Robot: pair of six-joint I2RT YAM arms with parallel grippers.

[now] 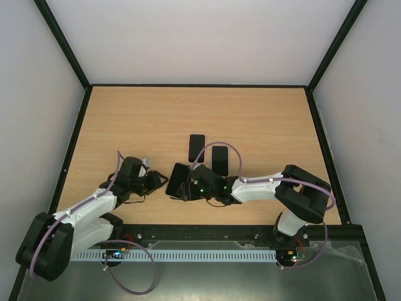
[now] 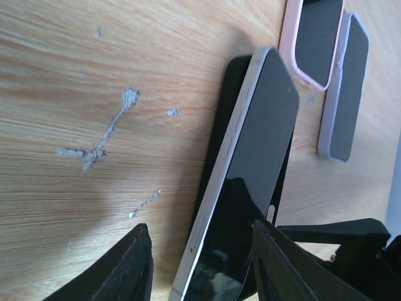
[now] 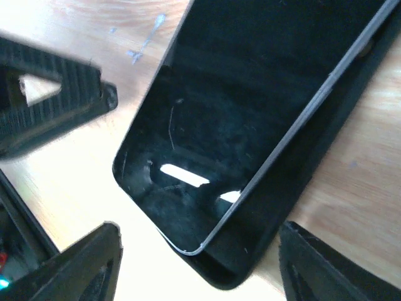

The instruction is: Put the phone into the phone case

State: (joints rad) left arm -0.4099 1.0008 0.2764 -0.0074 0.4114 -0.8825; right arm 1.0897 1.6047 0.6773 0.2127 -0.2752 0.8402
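Observation:
The phone (image 2: 257,144), with a dark screen and a silver edge, lies tilted half inside the black phone case (image 2: 232,75) on the wooden table. In the top view the phone (image 1: 178,180) sits between both grippers. My left gripper (image 2: 203,273) stands open just left of the phone; its right finger (image 2: 282,269) is at the case's edge, while the left finger (image 2: 131,266) is clear of the phone. My right gripper (image 3: 200,269) is open around the opposite corner of the phone (image 3: 250,94) and the case (image 3: 316,150), with gaps on both sides.
Beyond the black case lie two other phones: one in a pink case (image 2: 316,37) and a pale-edged one (image 2: 344,88). In the top view they lie side by side (image 1: 197,148) (image 1: 219,160). A black frame (image 1: 319,144) borders the table.

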